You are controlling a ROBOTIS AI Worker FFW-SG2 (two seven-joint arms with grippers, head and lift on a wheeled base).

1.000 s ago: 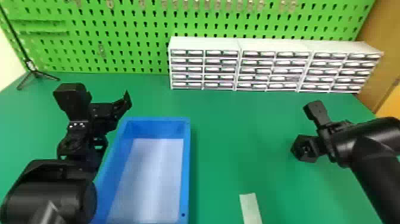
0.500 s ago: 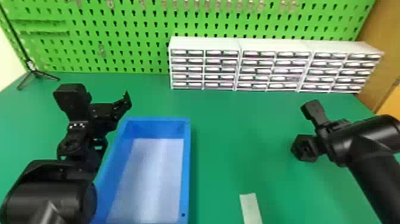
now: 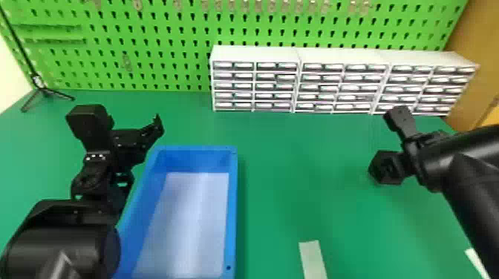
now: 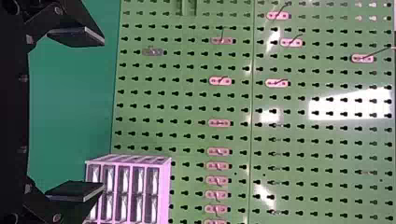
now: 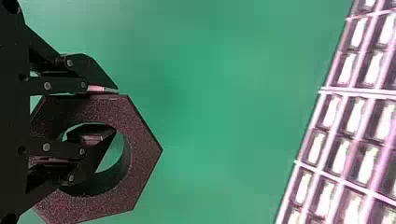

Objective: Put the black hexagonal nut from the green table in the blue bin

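Note:
In the head view my right gripper (image 3: 411, 157) is over the right part of the green table (image 3: 297, 178), with the black hexagonal nut (image 3: 384, 168) at its fingers. In the right wrist view, the right gripper (image 5: 115, 110) is shut on one side of the nut (image 5: 142, 151): one finger lies along the outer edge, the other sits in the hole. The blue bin (image 3: 232, 207) stands left of centre, with a pale bottom. Beside its left wall is my left gripper (image 3: 128, 146), parked; the left wrist view has the left gripper (image 4: 102, 114) wide open, holding nothing.
White drawer cabinets (image 3: 256, 53) line the back of the table before a green pegboard (image 3: 167, 48). A small black tripod (image 3: 44, 91) stands at the back left. A pale strip (image 3: 313, 259) lies near the front, right of the bin.
My right gripper and the nut have shifted together, higher in the head view and slightly right, away from their earlier spot. The left arm and the bin have kept still.

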